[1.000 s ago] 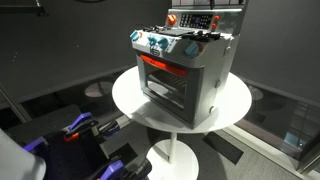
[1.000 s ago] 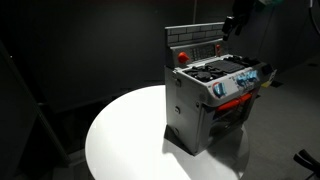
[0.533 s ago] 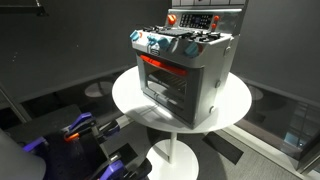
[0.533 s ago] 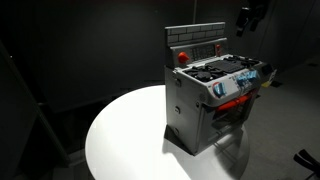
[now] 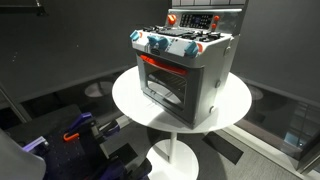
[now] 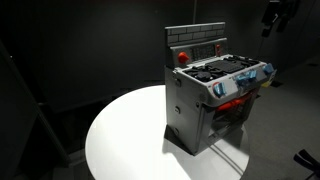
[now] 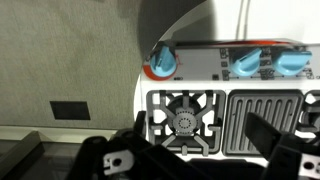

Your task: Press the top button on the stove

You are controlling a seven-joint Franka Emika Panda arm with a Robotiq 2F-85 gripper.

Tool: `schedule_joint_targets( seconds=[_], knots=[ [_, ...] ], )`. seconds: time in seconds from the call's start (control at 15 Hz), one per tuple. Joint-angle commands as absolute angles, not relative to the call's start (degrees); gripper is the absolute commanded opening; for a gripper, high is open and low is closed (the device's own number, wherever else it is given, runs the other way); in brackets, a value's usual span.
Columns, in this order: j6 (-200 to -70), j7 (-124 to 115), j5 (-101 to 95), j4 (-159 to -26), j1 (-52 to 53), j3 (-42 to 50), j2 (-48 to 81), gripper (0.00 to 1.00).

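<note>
The silver-grey toy stove [image 5: 185, 70] stands on a round white table; it also shows in an exterior view [image 6: 210, 95]. Its raised back panel has a red button [image 5: 171, 19] [image 6: 182, 56] beside a dark display [image 5: 198, 19]. Blue knobs [image 7: 245, 65] line the front edge above the red-trimmed oven door [image 5: 165, 78]. My gripper [image 6: 276, 17] hangs in the air to the upper right of the stove, well clear of it. In the wrist view its dark fingers [image 7: 200, 150] are apart and empty, above the burner grate [image 7: 183, 120].
The round white table [image 5: 235, 100] [image 6: 120, 135] stands on one pedestal. Dark curtains surround the scene. Blue and orange clamps sit on a raised black stand near the table.
My gripper has moved steadily away from the stove's back panel, to the right in the exterior view. The stove has not moved.
</note>
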State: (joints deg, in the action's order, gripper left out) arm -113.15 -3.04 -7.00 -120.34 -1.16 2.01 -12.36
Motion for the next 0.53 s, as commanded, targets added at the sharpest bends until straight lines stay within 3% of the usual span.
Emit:
schedule_joint_targets(
  seconds=[0.0, 0.47],
  knots=[
    [-111.1, -3.8, -5.7, -125.1, -1.6, 1.7, -18.1, 1.0],
    [-111.8, -3.0, -6.5, -125.4, -1.7, 1.6, -17.5, 1.0]
  ],
)
